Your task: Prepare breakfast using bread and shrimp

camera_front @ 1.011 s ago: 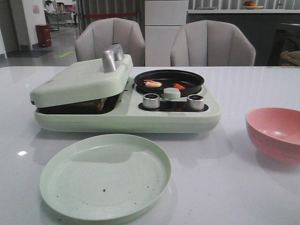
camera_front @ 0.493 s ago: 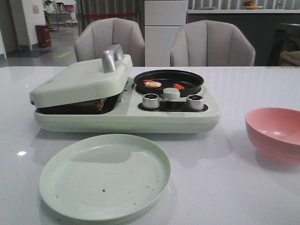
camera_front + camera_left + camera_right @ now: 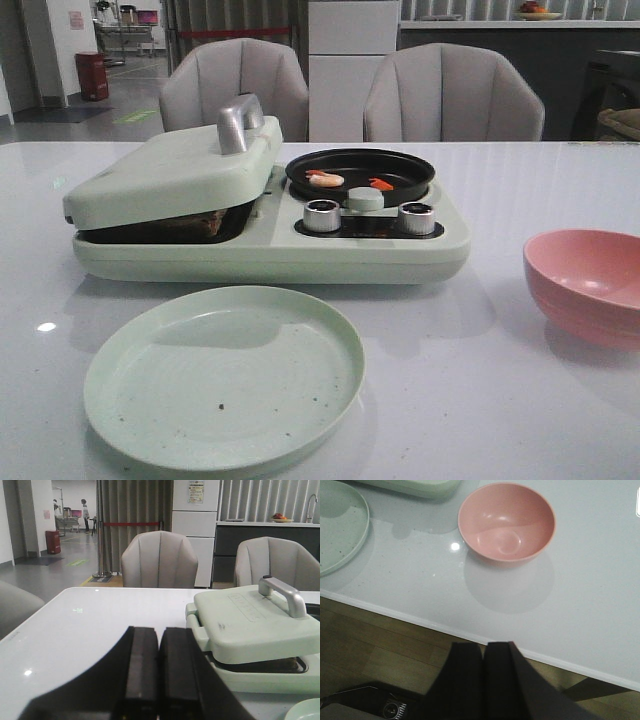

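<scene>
**Nothing stirs; cooking still ahead**

Over the last second the scene is unchanged, so serving looks not yet begun. Left claw (image 3: 159, 670) is clenched and empty, the bread (image 3: 195, 222) ahead under the lid (image 3: 252, 622). Right claw (image 3: 484, 675), clenched and empty, hangs off the counter (image 3: 600, 605); shrimp (image 3: 327, 179) lie far beyond in the pan (image 3: 360, 172).

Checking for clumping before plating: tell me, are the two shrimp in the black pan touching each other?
Apart. The front view shows the pale shrimp and the orange shrimp with bare black pan between them.
</scene>
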Controlling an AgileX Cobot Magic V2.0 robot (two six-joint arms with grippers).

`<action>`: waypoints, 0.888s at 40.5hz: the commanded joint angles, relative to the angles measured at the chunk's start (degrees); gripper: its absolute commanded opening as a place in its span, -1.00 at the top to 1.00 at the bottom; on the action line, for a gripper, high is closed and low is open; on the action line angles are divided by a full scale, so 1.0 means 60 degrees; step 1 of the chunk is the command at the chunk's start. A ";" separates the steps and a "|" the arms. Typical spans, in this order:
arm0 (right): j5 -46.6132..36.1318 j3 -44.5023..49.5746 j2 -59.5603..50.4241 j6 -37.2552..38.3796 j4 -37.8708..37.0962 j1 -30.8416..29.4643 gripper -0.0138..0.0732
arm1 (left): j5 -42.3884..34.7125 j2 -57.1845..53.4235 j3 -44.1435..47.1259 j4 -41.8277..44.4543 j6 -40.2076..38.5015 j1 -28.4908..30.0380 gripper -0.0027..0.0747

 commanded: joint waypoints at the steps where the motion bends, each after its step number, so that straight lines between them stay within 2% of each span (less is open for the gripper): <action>1: -0.0653 -0.0235 0.0111 0.0028 -0.0077 0.0008 0.60 | -0.0865 -0.0185 0.0289 -0.0376 0.0444 0.0026 0.67; 36: -0.0653 -0.0235 0.0111 0.0028 -0.0077 0.0008 0.60 | -0.0865 -0.0185 0.0289 -0.0229 0.0444 -0.0191 0.67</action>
